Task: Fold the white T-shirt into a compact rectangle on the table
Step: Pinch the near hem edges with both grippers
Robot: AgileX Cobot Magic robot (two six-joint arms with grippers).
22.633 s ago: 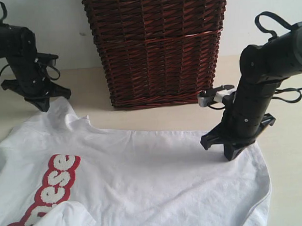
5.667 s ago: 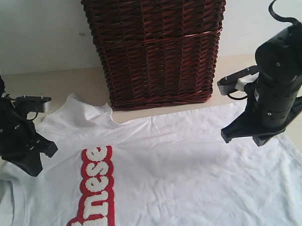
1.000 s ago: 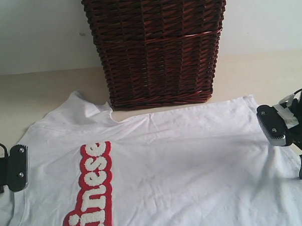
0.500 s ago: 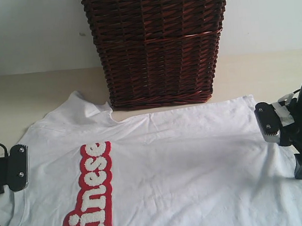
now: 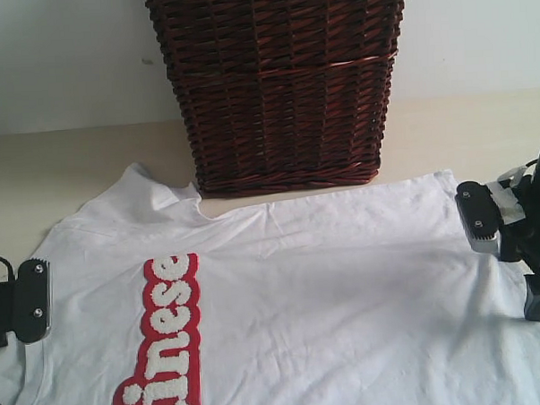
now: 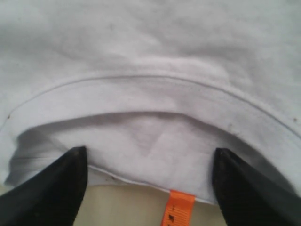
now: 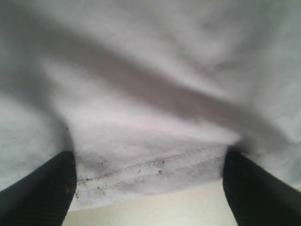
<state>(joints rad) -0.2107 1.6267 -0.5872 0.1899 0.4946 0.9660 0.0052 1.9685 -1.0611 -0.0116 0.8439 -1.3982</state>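
The white T-shirt (image 5: 328, 290) lies spread flat on the table (image 5: 62, 162), its red-outlined lettering (image 5: 164, 337) toward the left. My left gripper (image 5: 15, 308) is at the shirt's left edge. In the left wrist view it (image 6: 150, 153) stands open astride the collar (image 6: 141, 89), with the orange tag (image 6: 181, 209) between its fingers (image 6: 61, 188). My right gripper (image 5: 510, 259) is at the shirt's right edge. It (image 7: 149, 157) is open in the right wrist view, with the stitched hem (image 7: 150, 172) lying between its fingers (image 7: 47, 188), unpinched.
A tall dark brown wicker basket (image 5: 278, 85) stands at the back middle, just behind the shirt's far edge. Bare table shows to the left (image 5: 36, 177) and right (image 5: 464, 131) of the basket.
The right gripper has moved right, toward the shirt's hem. The left gripper and the shirt have also moved.
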